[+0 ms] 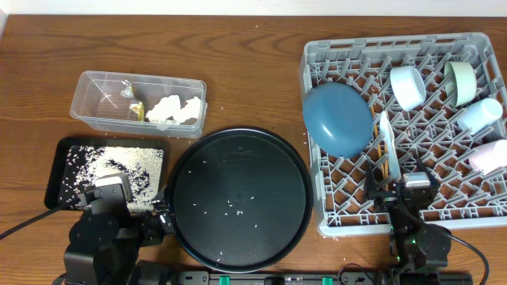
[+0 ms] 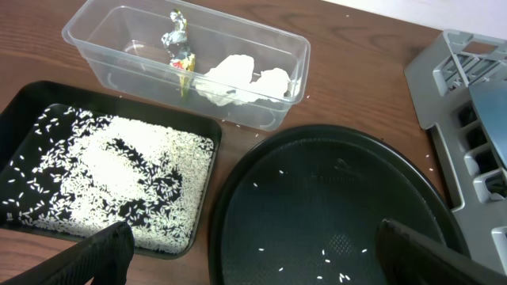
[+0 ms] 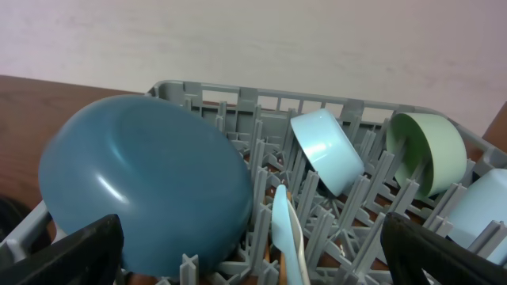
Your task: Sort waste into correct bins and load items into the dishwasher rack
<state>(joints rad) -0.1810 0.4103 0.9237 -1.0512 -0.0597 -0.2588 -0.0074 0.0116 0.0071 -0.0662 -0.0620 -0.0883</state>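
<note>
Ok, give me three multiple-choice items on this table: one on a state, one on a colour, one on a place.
1. The round black tray is: A stacked with dishes; B nearly bare, with a few rice grains on it; C covered by a cloth.
2. The biggest dish in the rack is: A pink; B pale green; C dark blue.
3. The crumpled napkins lie: A in the rack; B on the round black tray; C in the clear tub.
Key: 1 B, only scattered grains show on it. 2 C, it is dark blue and tilted on edge. 3 C, they sit beside wrappers inside the tub.
</note>
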